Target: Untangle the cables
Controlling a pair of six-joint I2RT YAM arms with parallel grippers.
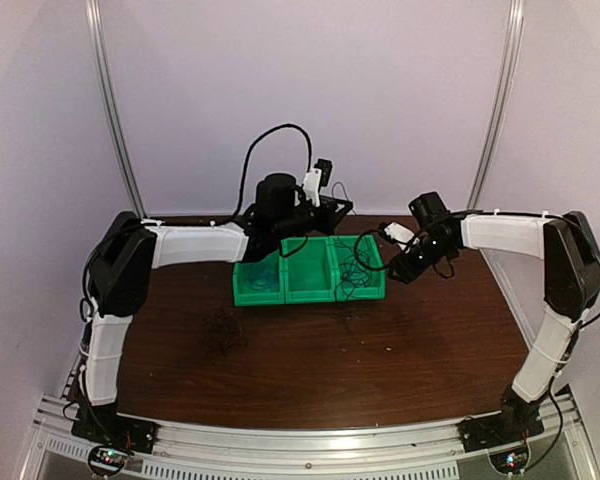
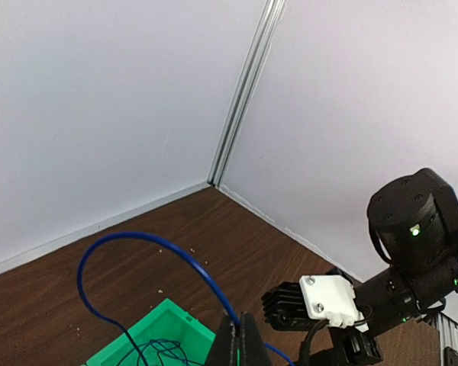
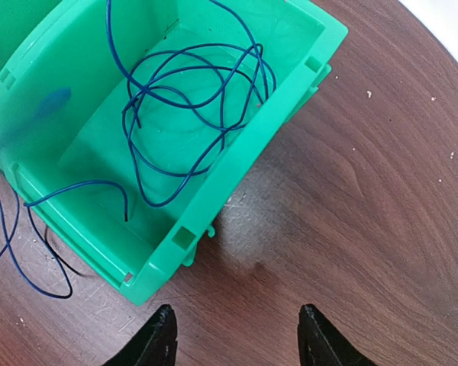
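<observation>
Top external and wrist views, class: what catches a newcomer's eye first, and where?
Bright green bins in a row at mid-table stand out against the dark table. The left hand pinches a blue cable arching up from one bin; the right wrist view shows dark blue wires tangled in a bin.

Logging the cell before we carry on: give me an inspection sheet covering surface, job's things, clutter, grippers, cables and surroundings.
Surface: brown wooden table, a few pale specks.
Job's things: blue cable arcs up from one of three green bins; dark blue wires coiled in the end bin by the right gripper, some trailing over its side; a dark tangle lies on the table.
Clutter: nothing seen.
Grippers: left gripper shut on the blue cable; right gripper open, empty, over bare table.
Cables: thick black arm cable arches above the left arm.
Surroundings: pale walls, metal corner rails.
</observation>
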